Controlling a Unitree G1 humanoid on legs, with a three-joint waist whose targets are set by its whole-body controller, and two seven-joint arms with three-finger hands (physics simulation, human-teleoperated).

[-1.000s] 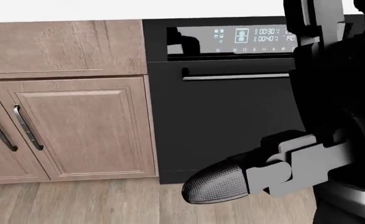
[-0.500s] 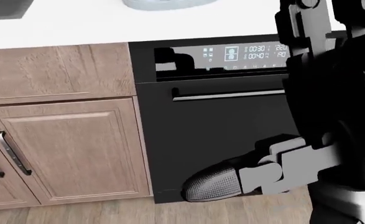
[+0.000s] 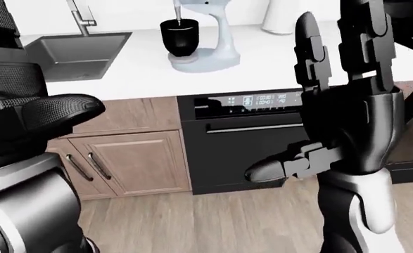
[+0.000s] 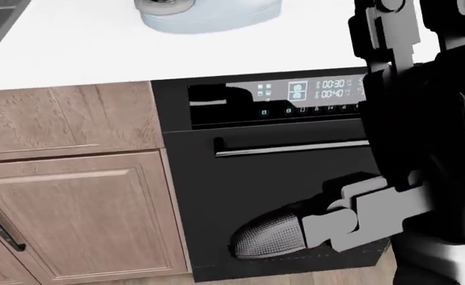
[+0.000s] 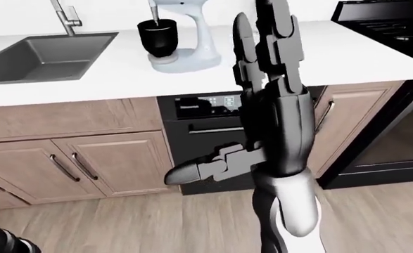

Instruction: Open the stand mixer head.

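Note:
The stand mixer point(image 5: 192, 31) is pale blue-white with a black bowl point(image 5: 156, 38) under its head. It stands on the white counter point(image 5: 192, 71) above a black appliance. The top of its head is cut off by the view's upper edge. Only its base point(image 4: 208, 15) shows in the head view. My right hand point(image 5: 262, 95) is raised close to the cameras, open, with fingers point(image 5: 245, 37) pointing up and thumb point(image 5: 188, 173) pointing left. It is well short of the mixer and holds nothing. My left hand point(image 3: 62, 110) shows at the left-eye view's left edge, with one dark fingertip sticking out to the right.
A dark sink point(image 5: 37, 58) with a faucet point(image 5: 62, 16) sits left of the mixer. A black built-in appliance point(image 4: 280, 178) with a lit display and bar handle is below the counter, with wooden cabinets point(image 4: 74, 208) beside it. A black stove point(image 5: 389, 21) is at the right.
The whole head view has shifted: cabinets and appliance slid down, and the counter and mixer base came in at the top. My right hand keeps its place and pose.

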